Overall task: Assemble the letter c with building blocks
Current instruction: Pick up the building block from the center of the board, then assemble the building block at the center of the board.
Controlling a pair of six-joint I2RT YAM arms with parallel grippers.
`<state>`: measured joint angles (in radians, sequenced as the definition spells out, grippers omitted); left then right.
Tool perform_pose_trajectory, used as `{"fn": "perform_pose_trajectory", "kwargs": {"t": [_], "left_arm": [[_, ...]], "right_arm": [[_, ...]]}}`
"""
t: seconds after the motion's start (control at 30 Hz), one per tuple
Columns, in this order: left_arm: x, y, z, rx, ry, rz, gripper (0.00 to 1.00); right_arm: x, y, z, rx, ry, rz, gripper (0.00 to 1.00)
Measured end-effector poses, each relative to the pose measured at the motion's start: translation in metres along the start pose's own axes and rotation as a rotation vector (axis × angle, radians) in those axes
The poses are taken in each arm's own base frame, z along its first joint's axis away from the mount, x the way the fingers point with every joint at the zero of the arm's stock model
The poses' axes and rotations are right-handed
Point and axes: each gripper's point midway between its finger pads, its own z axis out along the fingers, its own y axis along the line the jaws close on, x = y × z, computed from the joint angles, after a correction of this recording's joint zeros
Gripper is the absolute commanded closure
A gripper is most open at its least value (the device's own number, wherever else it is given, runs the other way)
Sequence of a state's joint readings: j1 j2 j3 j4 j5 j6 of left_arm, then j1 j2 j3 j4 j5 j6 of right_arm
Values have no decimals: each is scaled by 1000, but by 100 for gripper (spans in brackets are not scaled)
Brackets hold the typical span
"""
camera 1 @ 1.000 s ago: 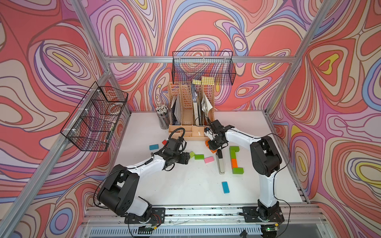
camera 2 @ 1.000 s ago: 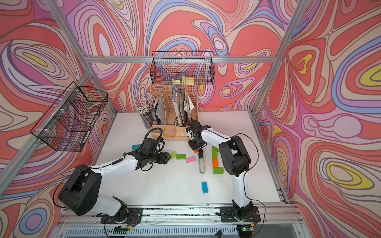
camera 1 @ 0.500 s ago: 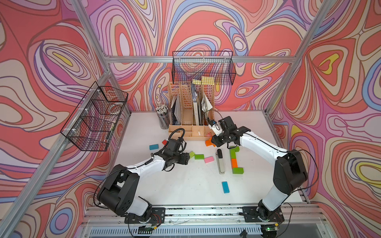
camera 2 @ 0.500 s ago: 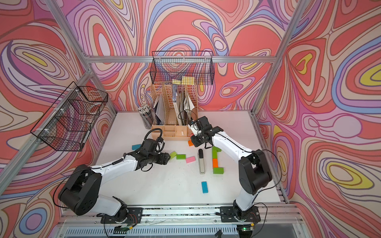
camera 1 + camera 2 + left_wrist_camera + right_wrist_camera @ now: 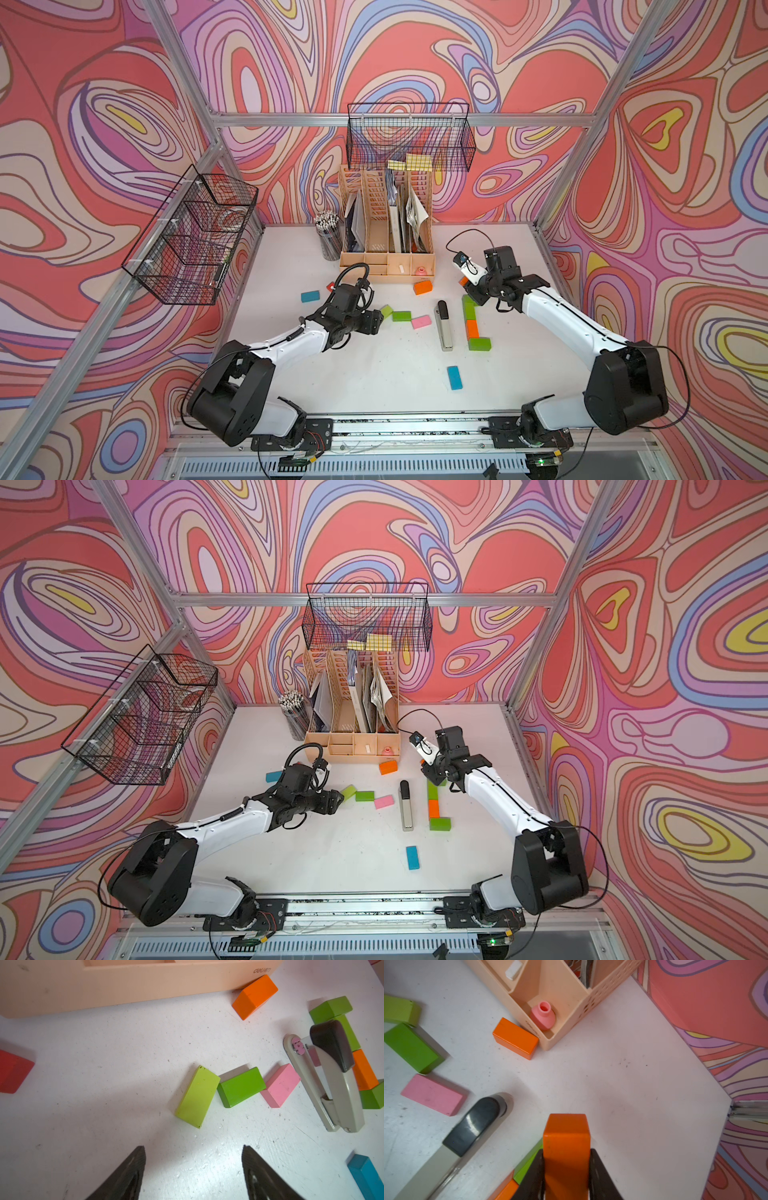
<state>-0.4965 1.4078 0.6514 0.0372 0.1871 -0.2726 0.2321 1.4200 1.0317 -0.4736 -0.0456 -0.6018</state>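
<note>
Right hand clamps an orange brick over the half-built letter c near the worktop's right edge; left hand hangs wide, empty. Set down askew, the brick could shove that letter crooked.

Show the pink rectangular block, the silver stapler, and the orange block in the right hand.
Pink rectangular block (image 5: 282, 1083): left wrist view, top face.
Silver stapler (image 5: 445, 330): in a top view, silver body.
Orange rectangular block (image 5: 566, 1157): right wrist view, front face.
</note>
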Motion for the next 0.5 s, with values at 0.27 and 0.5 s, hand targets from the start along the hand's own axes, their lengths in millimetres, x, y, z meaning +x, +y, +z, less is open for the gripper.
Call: {"fn": "perform_pose_trajectory", "kwargs": {"t": [0.27, 0.5], "left_arm": [[0, -7, -3, 46, -25, 6, 25], [-9, -14, -12, 77, -77, 17, 25]], "right_arm": [[45, -27, -3, -44, 73, -102, 82], [77, -45, 4, -164, 155, -202, 82]]}}
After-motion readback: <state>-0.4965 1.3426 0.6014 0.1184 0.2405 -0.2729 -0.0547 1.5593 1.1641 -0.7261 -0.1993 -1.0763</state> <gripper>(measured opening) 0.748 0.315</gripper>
